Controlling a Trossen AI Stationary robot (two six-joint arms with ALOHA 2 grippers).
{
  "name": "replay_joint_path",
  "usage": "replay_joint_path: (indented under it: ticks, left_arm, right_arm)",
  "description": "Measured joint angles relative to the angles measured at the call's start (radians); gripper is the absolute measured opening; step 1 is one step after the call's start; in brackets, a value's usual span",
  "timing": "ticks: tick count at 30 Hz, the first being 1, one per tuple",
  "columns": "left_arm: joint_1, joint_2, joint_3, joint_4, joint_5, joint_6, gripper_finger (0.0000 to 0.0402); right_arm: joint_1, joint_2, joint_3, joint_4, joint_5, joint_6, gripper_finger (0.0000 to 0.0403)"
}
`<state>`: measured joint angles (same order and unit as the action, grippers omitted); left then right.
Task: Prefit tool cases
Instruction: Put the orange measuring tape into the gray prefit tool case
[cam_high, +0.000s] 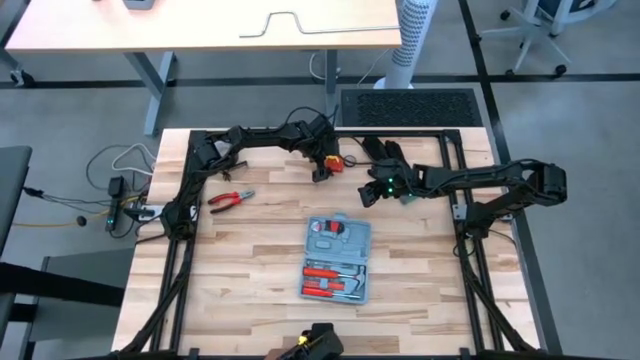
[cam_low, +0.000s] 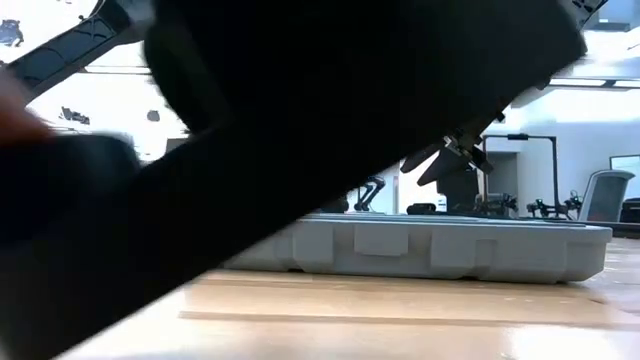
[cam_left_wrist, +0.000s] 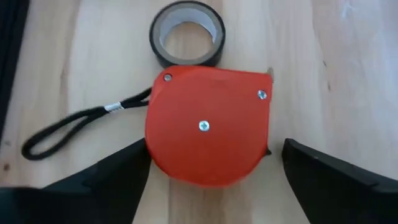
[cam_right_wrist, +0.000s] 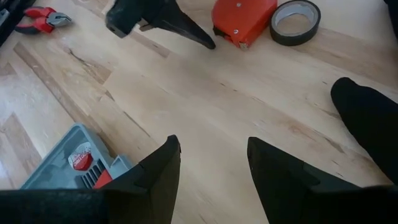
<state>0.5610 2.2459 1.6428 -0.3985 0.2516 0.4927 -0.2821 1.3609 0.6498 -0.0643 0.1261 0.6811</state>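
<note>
Blue-grey tool case (cam_high: 337, 259) (lid open) lies apart from both tools.

The tool case (cam_high: 338, 259) lies flat and open on the wooden counter (cam_high: 250, 270), near its middle, set at a slight angle to the counter's edges. It is blue-grey plastic with rounded corners — a long rectangle seen from above. Red-handled tools fill the moulded recesses of its lower part, and a round red-and-white item sits in the upper part. From counter height its low grey side wall (cam_low: 440, 248) shows square moulded tabs.
</note>
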Motion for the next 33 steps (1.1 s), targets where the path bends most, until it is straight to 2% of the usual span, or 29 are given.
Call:
replay_joint_path:
  ticks: [13,19,26,30,33]
  left_arm:
    - [-0.011,-0.001,0.0,-0.007,0.005,-0.09,0.0259]
    - [-0.013,-0.001,0.0,-0.002,0.009,-0.08,0.0256]
    - [-0.013,-0.002,0.0,-0.012,0.032,-0.19,0.0256]
    - [-0.014,-0.023,0.0,-0.052,0.032,-0.232,0.0249]
    - [-0.011,-0.044,0.0,-0.059,0.023,-0.257,0.0224]
  right_arm:
    - [-0.002,0.0,0.0,-0.007,0.001,0.0,0.0196]
    - [-0.002,0.0,0.0,-0.009,0.001,0.0,0.0196]
    - [-0.007,0.0,0.0,-0.011,-0.009,0.008,0.0195]
    - [-0.058,0.011,0.0,-0.004,-0.012,0.051,0.016]
    - [-0.119,0.045,0.0,0.048,-0.093,0.049,0.009]
